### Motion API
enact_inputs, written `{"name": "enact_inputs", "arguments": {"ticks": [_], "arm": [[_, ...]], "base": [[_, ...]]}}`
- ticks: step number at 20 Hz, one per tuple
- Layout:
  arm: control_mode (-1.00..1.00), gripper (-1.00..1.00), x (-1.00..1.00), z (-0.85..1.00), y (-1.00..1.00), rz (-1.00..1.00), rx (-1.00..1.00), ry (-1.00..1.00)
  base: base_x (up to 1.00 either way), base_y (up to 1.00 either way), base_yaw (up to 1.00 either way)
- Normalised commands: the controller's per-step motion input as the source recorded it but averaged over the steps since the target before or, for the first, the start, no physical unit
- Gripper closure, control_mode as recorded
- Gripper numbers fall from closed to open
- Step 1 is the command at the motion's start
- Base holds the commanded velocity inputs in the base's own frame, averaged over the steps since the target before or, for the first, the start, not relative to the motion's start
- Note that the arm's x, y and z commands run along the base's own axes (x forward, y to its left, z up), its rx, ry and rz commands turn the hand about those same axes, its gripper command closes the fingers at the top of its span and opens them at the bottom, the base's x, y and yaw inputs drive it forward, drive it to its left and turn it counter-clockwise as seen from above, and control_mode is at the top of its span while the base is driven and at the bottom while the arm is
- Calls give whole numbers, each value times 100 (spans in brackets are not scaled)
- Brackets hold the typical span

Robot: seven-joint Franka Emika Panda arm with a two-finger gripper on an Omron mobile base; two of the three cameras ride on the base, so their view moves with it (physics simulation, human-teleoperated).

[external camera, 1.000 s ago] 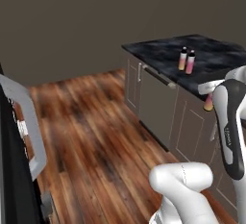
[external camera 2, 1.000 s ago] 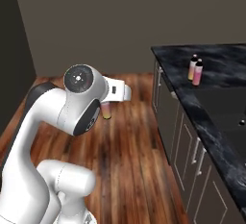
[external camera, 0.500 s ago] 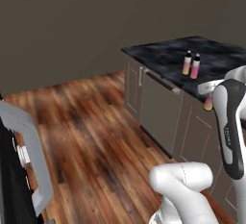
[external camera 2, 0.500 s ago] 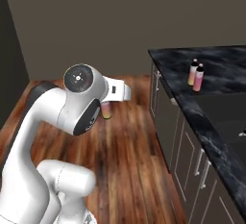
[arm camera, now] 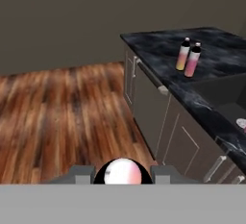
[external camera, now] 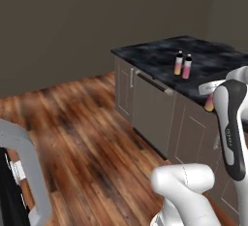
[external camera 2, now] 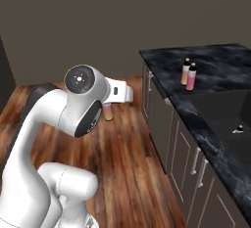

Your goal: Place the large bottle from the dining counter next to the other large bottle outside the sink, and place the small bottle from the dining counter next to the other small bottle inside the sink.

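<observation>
Carrying stage. The fingers (arm camera: 122, 180) pinch a pink-and-white bottle (arm camera: 123, 172), its rounded end showing between them. Ahead and to their right, two upright bottles (arm camera: 189, 58) stand close together on the black table (arm camera: 158, 50), beside the sink (arm camera: 226, 95). Approach high: cabinet fronts (arm camera: 158, 117) and the table edge lie between.

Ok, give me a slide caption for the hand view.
Gripper carrying a pink bottle over wood floor, approaching the dark counter where two bottles stand beside the sink.
</observation>
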Motion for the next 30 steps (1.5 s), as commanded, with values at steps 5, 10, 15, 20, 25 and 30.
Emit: {"name": "enact_inputs", "arguments": {"ticks": [5,10,15,20,25,30], "arm": [[100,100,0,0,0,0,0,0],[100,100,0,0,0,0,0,0],[100,100,0,0,0,0,0,0],[100,100,0,0,0,0,0,0],[100,100,0,0,0,0,0,0],[100,100,0,0,0,0,0,0]], "base": [[13,0,-28],[13,0,-37],[4,0,-46],[4,0,-49],[5,0,-50],[6,0,-50]]}}
